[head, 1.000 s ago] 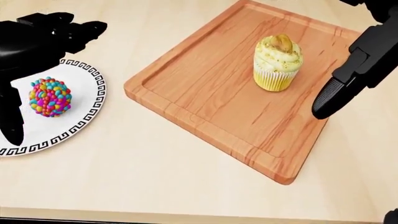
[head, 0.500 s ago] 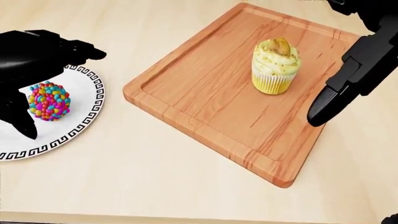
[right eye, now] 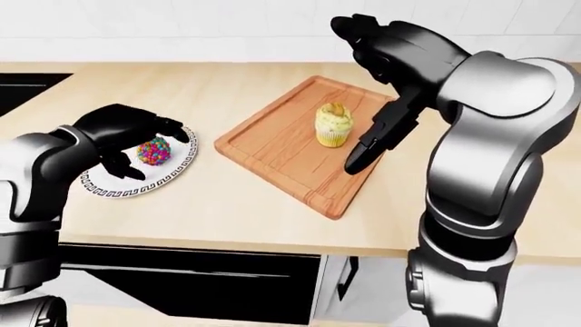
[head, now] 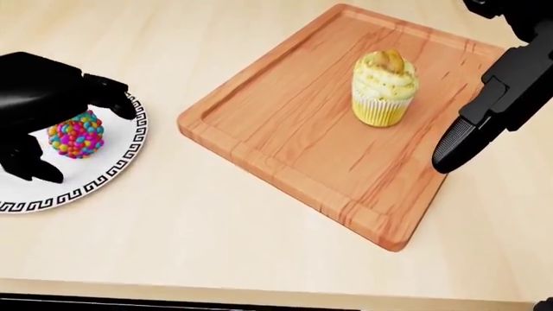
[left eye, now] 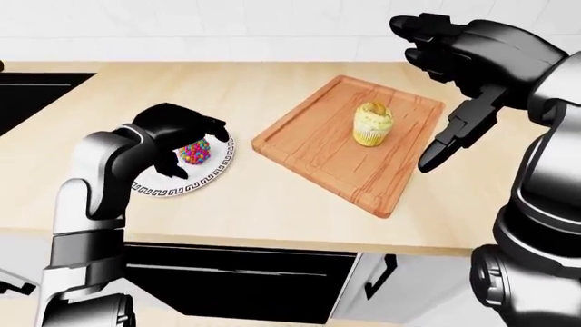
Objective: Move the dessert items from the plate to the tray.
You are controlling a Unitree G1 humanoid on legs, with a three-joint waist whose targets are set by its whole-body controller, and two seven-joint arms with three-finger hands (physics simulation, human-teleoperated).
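The left hand (head: 43,107) arches with spread fingers over the candy-covered ball (head: 76,135) on the patterned plate (head: 121,170), not visibly gripping; an off-centre squeeze could roll it off, while the right hand (left eye: 458,51) hangs open above the wooden tray (head: 285,136) holding the cupcake (head: 384,87).

No readable text, labels or numbers anywhere.
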